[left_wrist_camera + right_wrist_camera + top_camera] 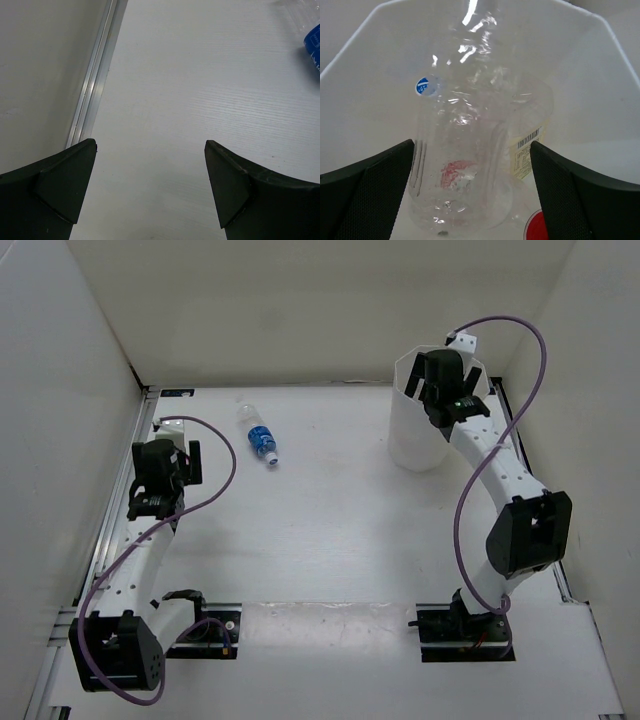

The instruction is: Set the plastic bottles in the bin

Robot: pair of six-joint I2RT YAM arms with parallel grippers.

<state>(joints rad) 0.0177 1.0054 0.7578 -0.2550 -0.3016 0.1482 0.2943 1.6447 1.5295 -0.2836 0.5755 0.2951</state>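
White walled table, blue-label bottle lying on it. Left pincer wide; right pincer wide above bin.

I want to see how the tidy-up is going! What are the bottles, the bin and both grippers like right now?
blue-label bottle: lying on its side on the table, outside the bin.
clear bottles: inside the bin, piled together.
bin: upright, with bottles in it.
left gripper: open, empty, above the table.
right gripper: open, over the bin's mouth.
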